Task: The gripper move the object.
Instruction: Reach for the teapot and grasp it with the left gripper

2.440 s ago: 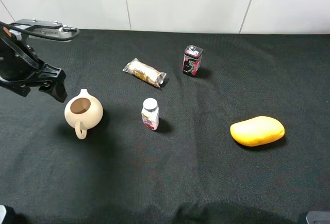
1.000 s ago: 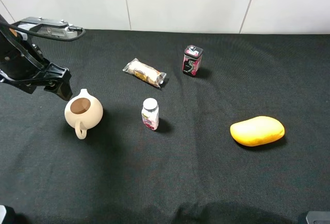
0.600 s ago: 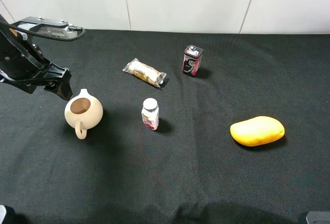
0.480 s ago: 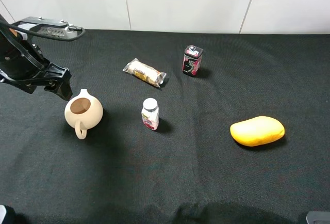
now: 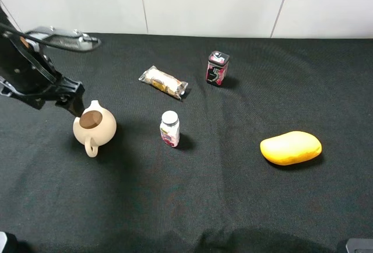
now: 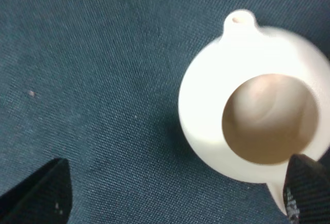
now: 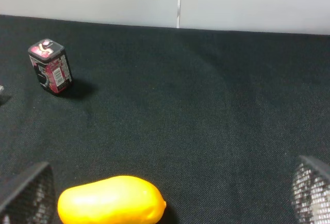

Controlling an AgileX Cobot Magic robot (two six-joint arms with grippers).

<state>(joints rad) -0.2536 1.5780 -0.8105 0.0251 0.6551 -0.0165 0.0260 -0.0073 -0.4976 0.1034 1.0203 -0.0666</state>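
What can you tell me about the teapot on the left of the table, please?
The teapot is small, round and cream, ceramic by its look, lidless, its opening brown inside. It stands upright on the black cloth, short spout toward the back, loop handle toward the front. The open left gripper hangs close by it; whether they touch cannot be told.

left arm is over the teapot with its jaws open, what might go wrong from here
1. The teapot sits off-centre under the left gripper. One of the open jaws is right at its rim by the handle, so descending may strike and tip it.
2. Its round body could slip out as the jaws close.
3. The white-capped bottle stands upright nearby, so carrying the pot that way could knock it over.
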